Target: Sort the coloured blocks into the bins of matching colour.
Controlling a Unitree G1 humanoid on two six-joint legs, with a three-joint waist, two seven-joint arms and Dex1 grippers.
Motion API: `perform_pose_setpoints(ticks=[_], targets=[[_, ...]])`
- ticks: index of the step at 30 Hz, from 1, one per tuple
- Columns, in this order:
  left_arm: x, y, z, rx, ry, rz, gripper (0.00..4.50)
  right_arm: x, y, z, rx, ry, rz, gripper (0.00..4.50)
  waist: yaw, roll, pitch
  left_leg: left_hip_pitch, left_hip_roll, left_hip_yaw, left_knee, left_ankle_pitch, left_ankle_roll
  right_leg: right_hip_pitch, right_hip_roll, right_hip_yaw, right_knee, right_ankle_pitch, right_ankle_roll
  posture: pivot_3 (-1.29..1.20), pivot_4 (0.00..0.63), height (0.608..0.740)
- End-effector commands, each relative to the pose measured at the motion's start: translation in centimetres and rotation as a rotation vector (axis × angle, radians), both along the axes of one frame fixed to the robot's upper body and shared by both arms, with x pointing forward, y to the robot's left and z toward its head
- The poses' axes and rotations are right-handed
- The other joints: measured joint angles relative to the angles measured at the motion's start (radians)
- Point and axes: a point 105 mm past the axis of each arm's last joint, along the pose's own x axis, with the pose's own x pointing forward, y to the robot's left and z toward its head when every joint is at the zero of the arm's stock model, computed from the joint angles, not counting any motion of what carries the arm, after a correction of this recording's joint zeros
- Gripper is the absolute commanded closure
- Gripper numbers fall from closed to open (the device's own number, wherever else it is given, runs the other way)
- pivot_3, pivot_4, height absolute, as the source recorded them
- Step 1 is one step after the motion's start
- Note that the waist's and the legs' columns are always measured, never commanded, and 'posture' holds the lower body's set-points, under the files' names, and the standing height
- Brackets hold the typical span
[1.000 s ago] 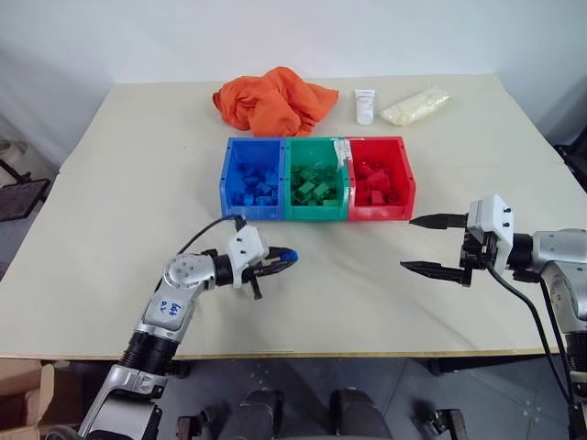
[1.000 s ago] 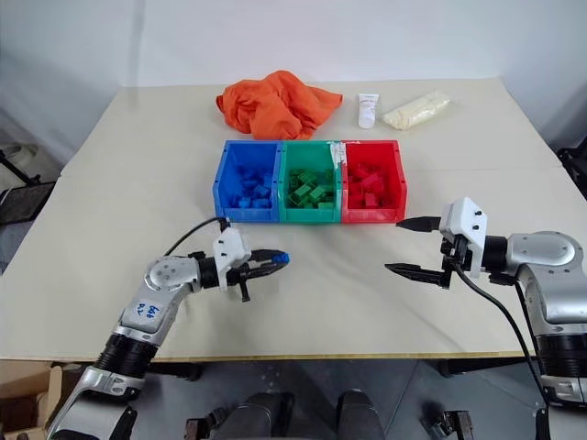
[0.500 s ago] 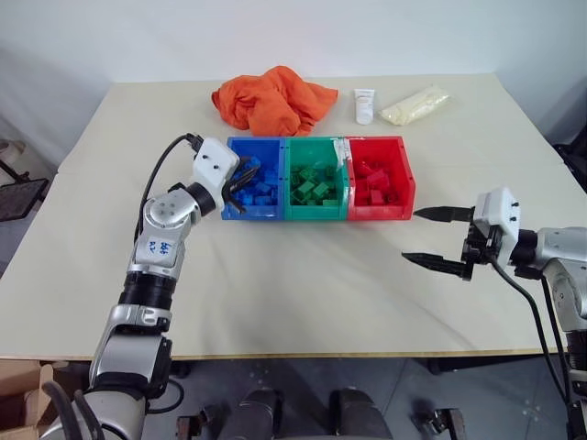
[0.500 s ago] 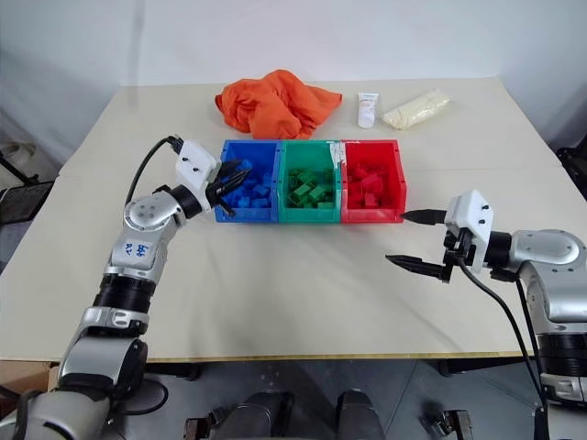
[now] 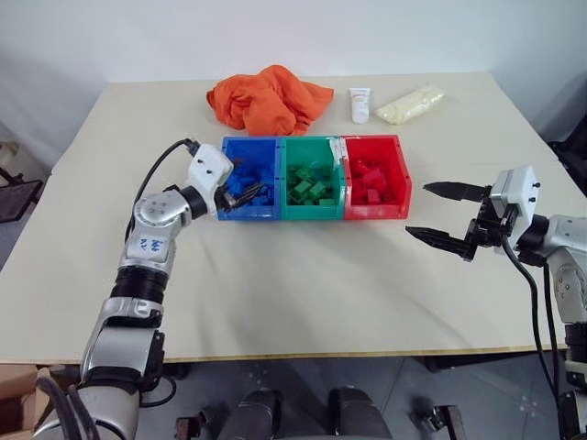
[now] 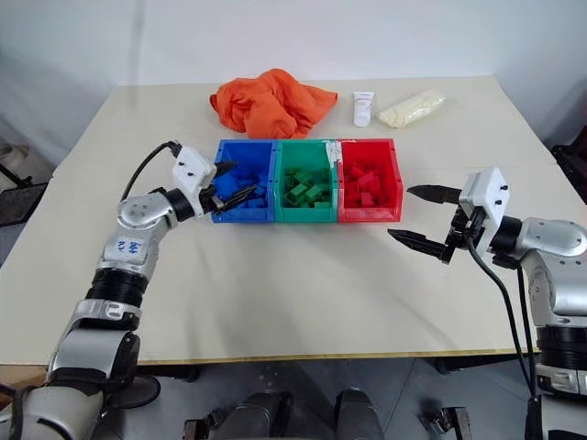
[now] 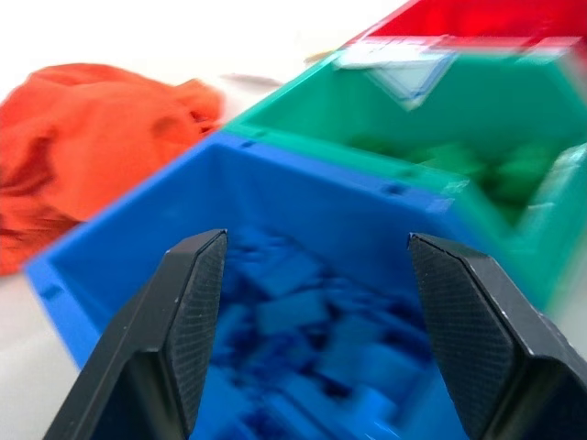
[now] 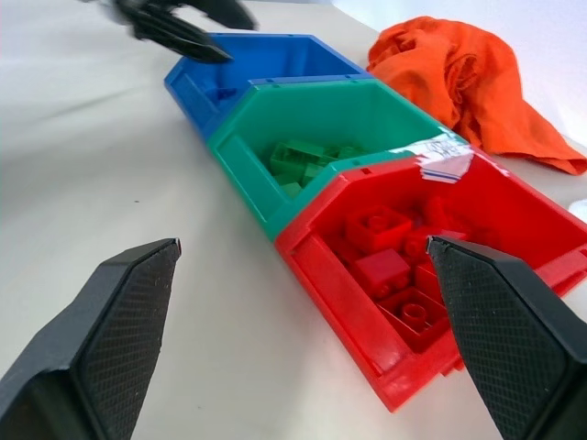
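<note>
The left gripper (image 5: 240,186) hangs over the near left part of the blue bin (image 5: 231,211), its two black fingers (image 7: 188,316) spread apart with nothing between them; blue blocks (image 7: 303,316) lie heaped in the bin just beyond and below the fingertips. To the right of this gripper, joined to the blue bin, stands the green bin (image 5: 315,214) with green blocks (image 5: 310,186) in it, and next after that the red bin (image 5: 378,211), which holds the red blocks (image 8: 390,266). A strip of white tape (image 8: 447,158) sits on the rim where the green and red bins meet. Beyond the bins, farther from both grippers, an orange cloth (image 5: 266,99) lies bunched on the table (image 5: 303,275), with a white tube (image 5: 360,104) and a pale packet (image 5: 409,104) to its right. The right gripper (image 5: 440,215) hovers above the bare table just right of the red bin, pointing toward it, its fingers (image 8: 119,321) wide apart and empty.
</note>
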Motion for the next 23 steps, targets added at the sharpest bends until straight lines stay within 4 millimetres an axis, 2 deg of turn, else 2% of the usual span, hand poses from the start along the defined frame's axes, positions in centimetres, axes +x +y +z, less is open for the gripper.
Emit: perform_pose_setpoints(ticks=[1,3,5,9,13,18,23], targets=[[-3.1,0.0,2.3,-0.11,0.029,-0.155,1.17,-0.1,0.0,1.4,0.002,-0.051,0.02,0.0,0.001,0.0,0.0,0.0,0.0,0.0,0.0,0.0,0.0,0.0,0.0,0.0,0.0,0.0,0.0,0.0,0.15,0.74],[-5.8,0.4,2.2,-0.109,0.087,-0.244,1.17,0.0,-0.2,1.3,-0.014,-0.041,0.029,0.0,-0.004,0.0,0.0,-0.001,0.0,0.0,0.0,0.0,0.0,0.0,0.0,0.002,0.0,0.0,0.0,0.0,0.15,0.74],[-7.7,1.6,2.2,-0.107,0.119,-0.295,1.17,0.0,-0.4,1.0,-0.038,-0.019,0.042,0.0,-0.009,0.0,0.0,0.0,0.001,-0.001,0.0,0.0,0.0,0.0,0.0,0.003,0.0,0.0,0.0,0.0,0.15,0.74],[-9.4,4.1,2.0,-0.059,0.137,-0.3,1.17,-0.1,-1.3,0.0,-0.106,0.029,0.057,0.0,-0.006,0.0,0.0,0.0,0.001,-0.001,0.0,0.0,0.0,0.0,0.0,0.003,-0.002,0.0,0.0,0.0,0.15,0.74],[-11.7,7.6,1.5,-0.019,0.18,-0.291,1.17,-0.1,-2.9,-0.8,-0.177,0.084,0.056,0.0,-0.003,0.001,0.001,0.0,0.001,0.0,-0.001,0.0,0.0,0.0,0.0,0.003,-0.002,0.0,-0.001,0.0,0.15,0.74],[-12.5,10.9,-0.1,-0.002,0.254,-0.232,1.17,0.3,-4.0,-1.1,-0.204,0.102,0.047,0.0,0.0,0.003,0.002,0.0,0.001,0.0,-0.002,0.0,0.0,0.0,0.0,0.003,-0.005,-0.001,-0.001,0.0,0.15,0.74],[-12.6,11.2,-0.4,-0.001,0.258,-0.231,1.17,0.5,-4.1,-1.1,-0.207,0.105,0.051,0.0,0.002,0.003,0.002,0.0,0.001,0.0,-0.002,0.0,0.0,0.0,0.0,0.003,-0.004,-0.001,-0.001,0.0,0.15,0.74]])
